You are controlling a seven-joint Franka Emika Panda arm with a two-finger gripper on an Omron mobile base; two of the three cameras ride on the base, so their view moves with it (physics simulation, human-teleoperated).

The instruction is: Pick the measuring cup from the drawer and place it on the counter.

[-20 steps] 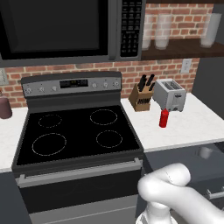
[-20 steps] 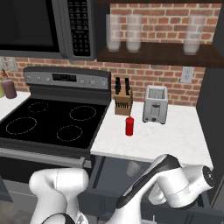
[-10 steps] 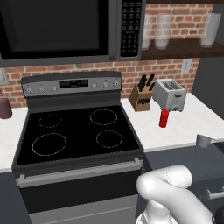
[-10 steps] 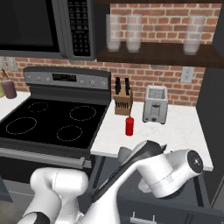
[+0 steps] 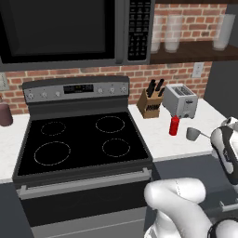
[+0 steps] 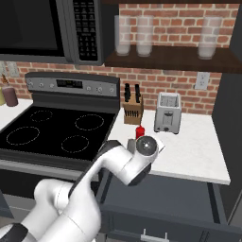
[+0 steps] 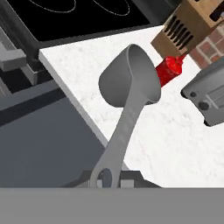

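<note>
In the hand view my gripper is shut on the end of the long thin handle of the grey metal measuring cup. The cup hangs tilted above the front edge of the white speckled counter, just in front of the red bottle. The left base view has the measuring cup above the counter, its handle running right to my gripper. Below and beside the counter edge, the dark grey drawer stands pulled out, its open box showing in the right base view under my arm.
A red bottle, a wooden knife block and a toaster stand on the counter behind the cup. The black stovetop lies to the left. A microwave and a shelf with glasses hang overhead.
My arm has swung up out of the drawer with the measuring cup in its grip. The cup has moved up and left over the counter's front edge.
</note>
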